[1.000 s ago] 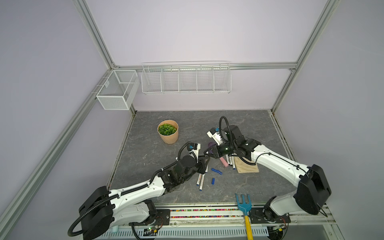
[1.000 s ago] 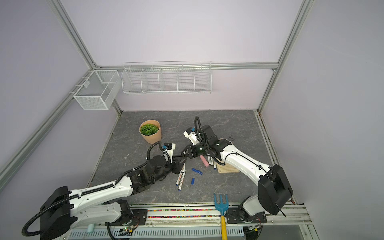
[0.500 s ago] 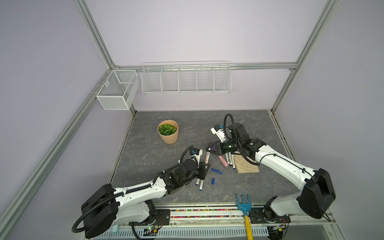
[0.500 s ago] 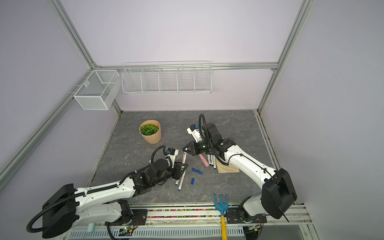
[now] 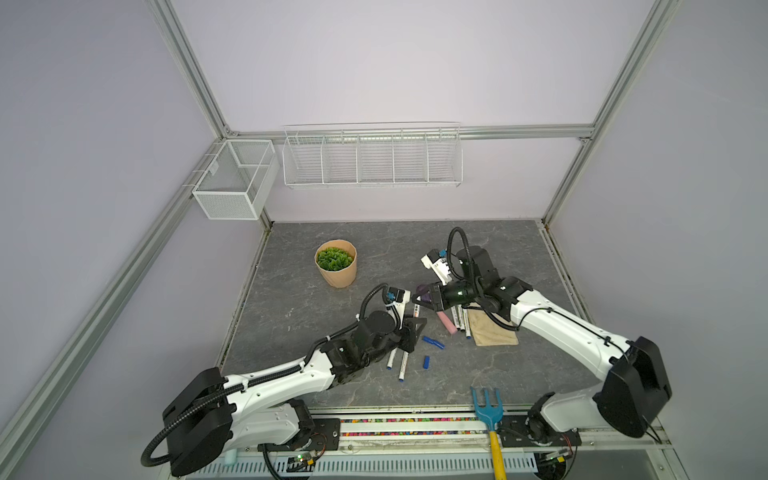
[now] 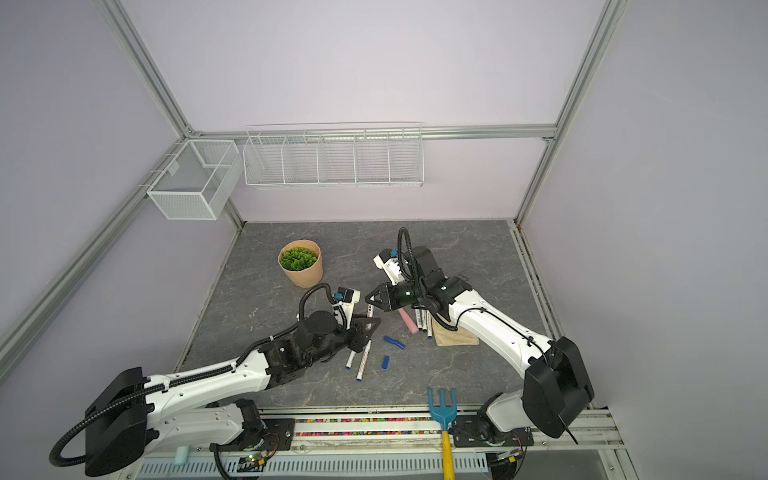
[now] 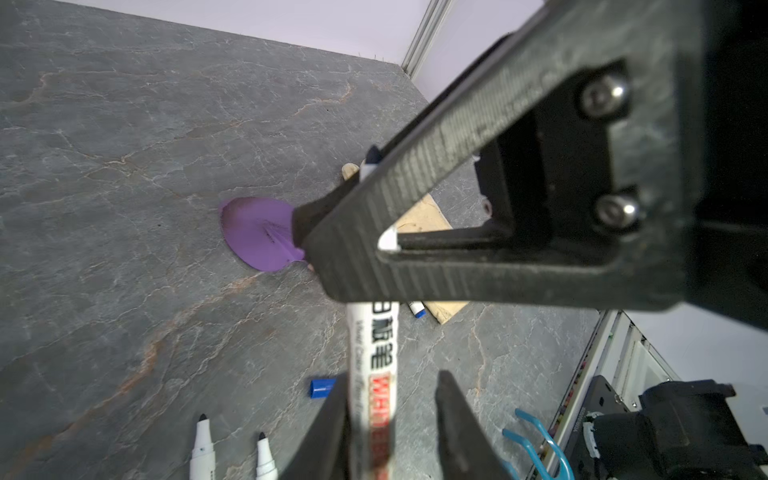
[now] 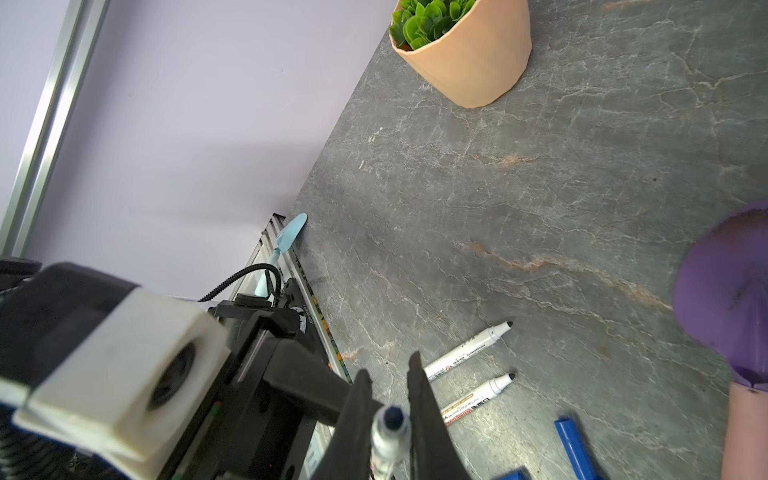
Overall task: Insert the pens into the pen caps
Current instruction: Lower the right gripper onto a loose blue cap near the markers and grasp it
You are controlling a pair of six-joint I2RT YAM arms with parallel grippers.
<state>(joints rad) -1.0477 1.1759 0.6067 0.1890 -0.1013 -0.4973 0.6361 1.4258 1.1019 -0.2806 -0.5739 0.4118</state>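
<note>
Near the middle of the dark grey marbled surface (image 5: 332,249), the right fingers (image 8: 422,399) were clamped on a slim white marker pen with a printed label (image 7: 372,345), holding it clear of the surface. The left fingers (image 7: 328,424) straddled its barrel from 7 o'clock, one touching and the other standing clear, so they were not gripping it.

I judged this a hand-over ahead of capping. The next move called for the left fingers to close squarely on the barrel before the right ones let go.

Short blue plastic caps (image 5: 432,343) lay loose at 4 o'clock of the meeting point, and two other uncapped white pens (image 8: 465,353) at 6 o'clock.

The held pen's lower end was cut off in the left wrist view. Whether its dark blue end was nib or butt was hard to tell. No black caps could be made out.
</note>
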